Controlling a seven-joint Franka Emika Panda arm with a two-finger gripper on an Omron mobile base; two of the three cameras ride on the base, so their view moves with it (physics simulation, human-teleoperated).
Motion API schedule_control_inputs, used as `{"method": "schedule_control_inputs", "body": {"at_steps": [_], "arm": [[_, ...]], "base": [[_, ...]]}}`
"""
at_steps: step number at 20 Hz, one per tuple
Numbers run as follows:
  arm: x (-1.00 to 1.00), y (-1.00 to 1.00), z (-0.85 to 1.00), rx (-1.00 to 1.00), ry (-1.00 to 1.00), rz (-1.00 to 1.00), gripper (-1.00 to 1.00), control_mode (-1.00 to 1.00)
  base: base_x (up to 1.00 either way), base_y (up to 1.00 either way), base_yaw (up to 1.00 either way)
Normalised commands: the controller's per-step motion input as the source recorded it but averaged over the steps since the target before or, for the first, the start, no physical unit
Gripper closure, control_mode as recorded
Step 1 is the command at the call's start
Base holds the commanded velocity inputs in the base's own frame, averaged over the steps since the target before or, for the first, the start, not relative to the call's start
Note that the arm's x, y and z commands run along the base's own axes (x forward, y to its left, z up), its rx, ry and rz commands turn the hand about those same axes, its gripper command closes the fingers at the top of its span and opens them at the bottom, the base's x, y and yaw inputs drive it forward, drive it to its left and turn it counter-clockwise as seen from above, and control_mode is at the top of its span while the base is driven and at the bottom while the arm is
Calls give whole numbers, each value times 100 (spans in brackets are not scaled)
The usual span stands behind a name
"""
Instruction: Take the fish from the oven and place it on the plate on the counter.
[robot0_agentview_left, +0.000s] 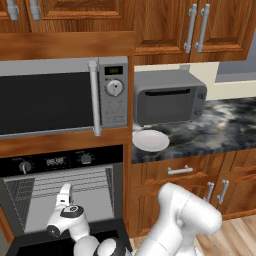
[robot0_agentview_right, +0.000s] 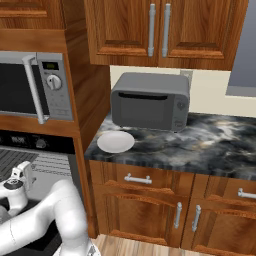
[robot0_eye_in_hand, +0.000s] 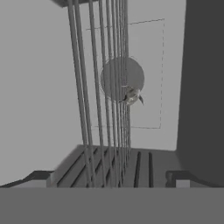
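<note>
Fish (robot0_eye_in_hand: 132, 95) lies deep in the oven (robot0_agentview_left: 60, 195), on the wire rack (robot0_eye_in_hand: 105, 109) near the back wall. Advance end effector (robot0_eye_in_hand: 109, 177), jaws fully apart, straight along the rack, centred on fish before closing. Plate (robot0_agentview_left: 150, 140) waits on desk (robot0_agentview_left: 225, 130) beside the oven.

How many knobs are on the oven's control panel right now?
2: one knob left of the oven's digital display, one knob right of it. The right base view cuts the panel off, so go by the left base view.

We see a silver microwave (robot0_agentview_left: 60, 97) set in the wall. A small grey box oven (robot0_agentview_right: 149, 101) sits at the desk's back edge, under brown cupboards (robot0_agentview_right: 160, 30).
</note>
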Motion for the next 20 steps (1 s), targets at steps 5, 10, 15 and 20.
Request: {"method": "schedule_control_inputs", "body": {"at_steps": [5,10,15,20], "arm": [[34,0,-27,0,-5,0,-100,-100],[24,0,-53,0,-9,0,-100,-100],[6,0,-61,0,-5,0,-100,-100],[0,0,-72,0,-6,0,-100,-100]], "base": [[0,0,0],[0,0,0],[0,0,0],[0,0,0]]}}
